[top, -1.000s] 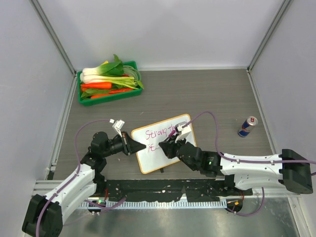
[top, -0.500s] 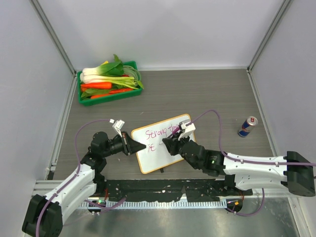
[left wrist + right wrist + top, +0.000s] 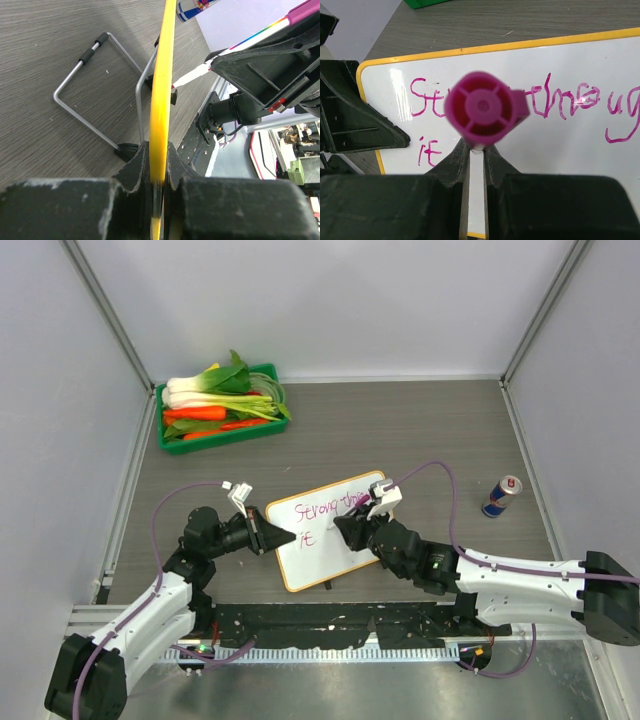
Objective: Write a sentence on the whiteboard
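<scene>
Near centre on the counter (image 3: pixel 400 430), the left pincer (image 3: pixel 156 161) clenches the whiteboard (image 3: pixel 325 555) by its yellow left edge. The right pincer (image 3: pixel 476 150) grasps a pink marker (image 3: pixel 482 107) over the sentence (image 3: pixel 560 102). The board looks light, stiff and slippery, so it is best held by its frame.

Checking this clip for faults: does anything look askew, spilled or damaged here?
Only the whiteboard: it sits turned at a slant on the table, its left rim pinched by the left hand. Nothing looks spilled or damaged.
</scene>
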`<state>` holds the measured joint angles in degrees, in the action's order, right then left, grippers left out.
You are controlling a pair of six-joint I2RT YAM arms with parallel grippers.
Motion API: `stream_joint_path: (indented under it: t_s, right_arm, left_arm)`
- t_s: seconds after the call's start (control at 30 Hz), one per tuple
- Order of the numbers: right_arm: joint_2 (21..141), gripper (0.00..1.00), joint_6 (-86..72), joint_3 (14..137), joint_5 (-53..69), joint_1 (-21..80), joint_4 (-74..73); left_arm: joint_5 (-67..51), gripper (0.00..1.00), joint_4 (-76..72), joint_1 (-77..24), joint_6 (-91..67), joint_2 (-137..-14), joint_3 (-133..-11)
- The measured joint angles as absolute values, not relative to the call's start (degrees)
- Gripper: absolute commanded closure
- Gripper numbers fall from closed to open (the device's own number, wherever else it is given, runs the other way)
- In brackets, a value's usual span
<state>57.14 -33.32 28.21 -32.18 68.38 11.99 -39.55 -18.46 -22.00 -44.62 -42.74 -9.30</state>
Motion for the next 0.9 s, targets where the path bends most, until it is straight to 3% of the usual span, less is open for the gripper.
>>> stream_joint_path:
  t_s: [0.9]
  right_arm:
    - [58.54,0.99,-36.07,26.68,-27.86,68.45,14.87]
  left_arm:
    - [-39.51,1.0,-18.41,-22.0,-44.66,-42.85,-9.3]
